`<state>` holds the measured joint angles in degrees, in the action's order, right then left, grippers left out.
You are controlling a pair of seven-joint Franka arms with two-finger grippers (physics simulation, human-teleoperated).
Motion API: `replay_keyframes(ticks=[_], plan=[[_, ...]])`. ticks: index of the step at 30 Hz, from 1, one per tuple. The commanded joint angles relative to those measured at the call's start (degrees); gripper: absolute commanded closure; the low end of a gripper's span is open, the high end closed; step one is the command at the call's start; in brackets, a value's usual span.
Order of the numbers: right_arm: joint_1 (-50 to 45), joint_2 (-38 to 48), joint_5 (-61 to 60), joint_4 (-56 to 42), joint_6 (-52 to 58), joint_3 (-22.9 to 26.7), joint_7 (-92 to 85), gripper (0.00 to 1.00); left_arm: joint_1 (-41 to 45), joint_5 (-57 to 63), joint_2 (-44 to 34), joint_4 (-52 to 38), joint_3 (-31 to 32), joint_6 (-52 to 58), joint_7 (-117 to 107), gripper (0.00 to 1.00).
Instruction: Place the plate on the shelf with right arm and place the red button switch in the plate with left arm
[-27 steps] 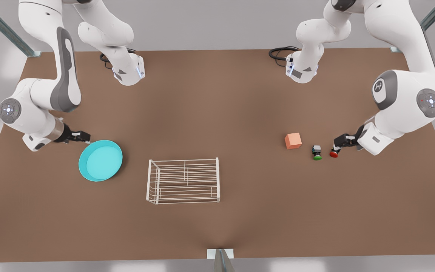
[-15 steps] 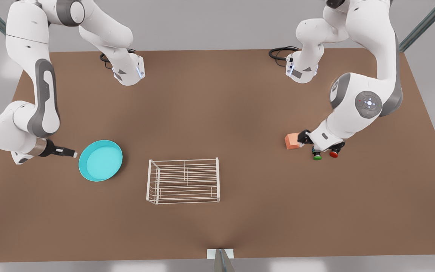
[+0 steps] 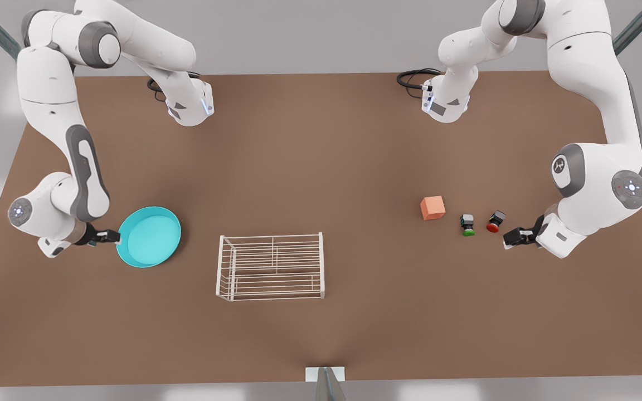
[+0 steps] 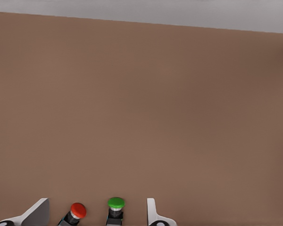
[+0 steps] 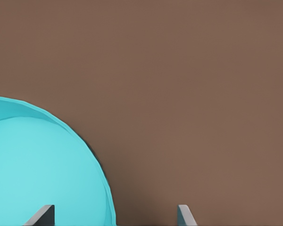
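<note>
Brown table (image 3: 321,145), round turquoise plate (image 3: 149,236), with a raised rim

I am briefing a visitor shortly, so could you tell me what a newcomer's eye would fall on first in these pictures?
The round turquoise plate on the brown table at the front view's left stands out, with the right gripper, fingers open, at its rim. Mid-table stands the white wire shelf. At the front view's right lie an orange cube, a green-capped switch and the red button switch, with the open left gripper just beside it.
</note>
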<state>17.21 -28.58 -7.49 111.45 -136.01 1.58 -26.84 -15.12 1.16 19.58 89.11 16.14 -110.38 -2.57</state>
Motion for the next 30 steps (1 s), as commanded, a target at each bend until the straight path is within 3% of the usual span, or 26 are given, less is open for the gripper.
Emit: replay_keyframes(ticks=[1, 4, 6, 12, 16, 22, 26, 30], plan=[[0.0, -0.8, -0.5, 0.0, -3.0, 0.0, -13.8, 0.03, 0.0, 0.2, -0.1, 0.0, 0.0, 0.0, -0.1, 0.0], [0.5, -2.6, -1.3, 0.1, -2.8, -0.3, -13.9, 0.03, 0.0, 0.2, -0.1, 0.0, 0.0, 0.0, -0.1, 0.0], [3.6, -3.2, -1.4, 0.1, -2.3, -3.3, -13.9, 0.04, 0.0, 0.2, -0.1, 0.0, 0.0, 0.0, -0.1, 0.0], [4.7, -4.0, -3.4, 0.9, -1.1, -5.0, -13.9, 0.12, 0.0, 0.2, -0.1, 0.0, 0.0, 0.0, -0.1, 0.0], [4.7, -4.0, -3.6, 0.3, -1.2, -5.0, -13.2, 0.26, 0.1, 0.2, -0.1, 0.1, 0.0, 0.0, -0.1, 0.0], [4.5, -3.9, -5.1, 0.0, -1.7, -5.2, -12.9, 0.39, 0.2, 0.2, -0.1, 0.1, 0.1, 0.0, -0.4, 0.0], [4.5, -4.0, -5.2, -0.9, -2.0, -5.3, -13.0, 0.42, 0.2, 0.2, -0.1, 0.1, 0.1, -0.1, -0.4, 0.0], [4.5, -4.0, -5.3, -1.1, -2.0, -5.3, -12.9, 0.56, 0.2, 0.2, -0.1, 0.1, 0.1, -0.1, -0.4, 0.0]])
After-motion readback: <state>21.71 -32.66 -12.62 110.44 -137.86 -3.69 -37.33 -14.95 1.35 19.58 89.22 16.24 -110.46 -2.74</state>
